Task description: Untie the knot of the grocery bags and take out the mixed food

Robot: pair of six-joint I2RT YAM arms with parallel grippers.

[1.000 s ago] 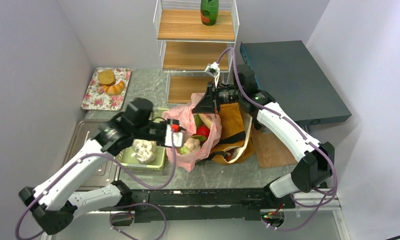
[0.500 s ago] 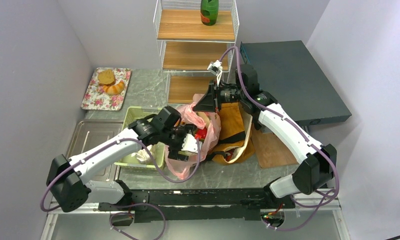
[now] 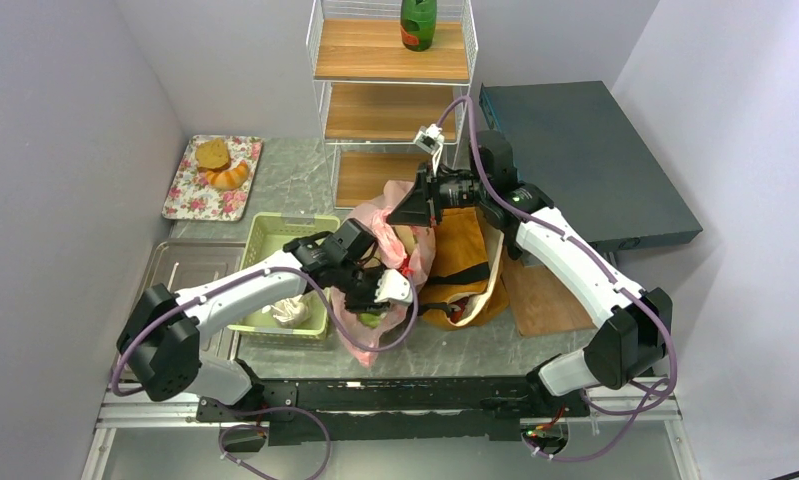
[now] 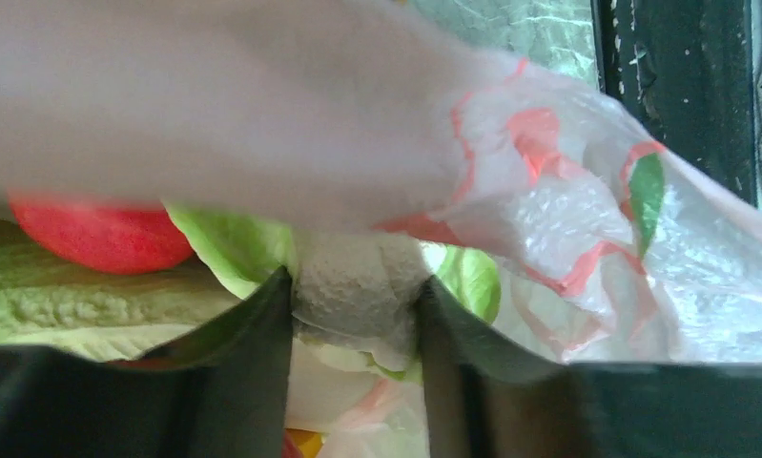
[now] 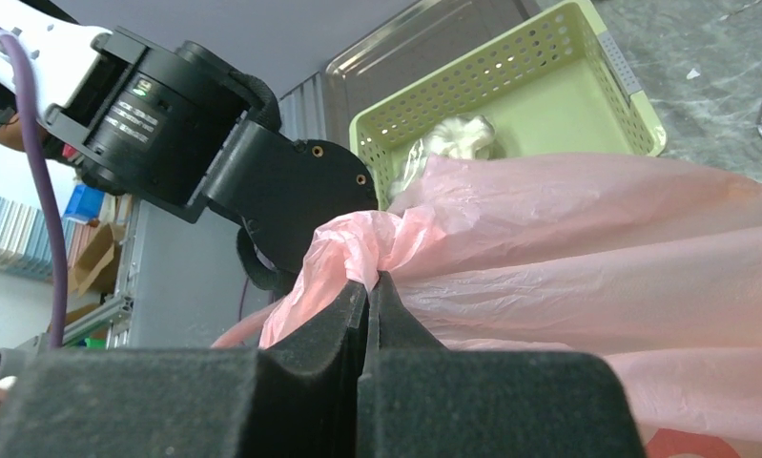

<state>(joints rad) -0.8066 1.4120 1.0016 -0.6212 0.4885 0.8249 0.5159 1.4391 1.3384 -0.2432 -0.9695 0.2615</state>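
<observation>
The pink bag (image 3: 375,335) lies open against the mustard tote (image 3: 465,250). My right gripper (image 3: 403,210) is shut on the bag's bunched upper rim (image 5: 396,243) and holds it up; its jaws (image 5: 372,281) pinch the plastic. My left gripper (image 3: 380,298) reaches into the bag's mouth. In the left wrist view its jaws (image 4: 358,301) press on both sides of a pale lumpy vegetable (image 4: 358,272). Beside it lie green leaves (image 4: 234,248) and a round red fruit (image 4: 100,234). The rest of the bag's contents is partly hidden by plastic.
A green basket (image 3: 275,240) left of the bag holds a pale lumpy item (image 3: 290,312) and sits beside a metal tray (image 3: 180,275). At the back stand a floral tray with bread (image 3: 213,178), a wire shelf (image 3: 390,60) with a green bottle (image 3: 418,22), and a dark box (image 3: 585,160).
My left arm moved down into the pink bag, and its jaws now sit around a pale vegetable. The right gripper kept holding the rim.
</observation>
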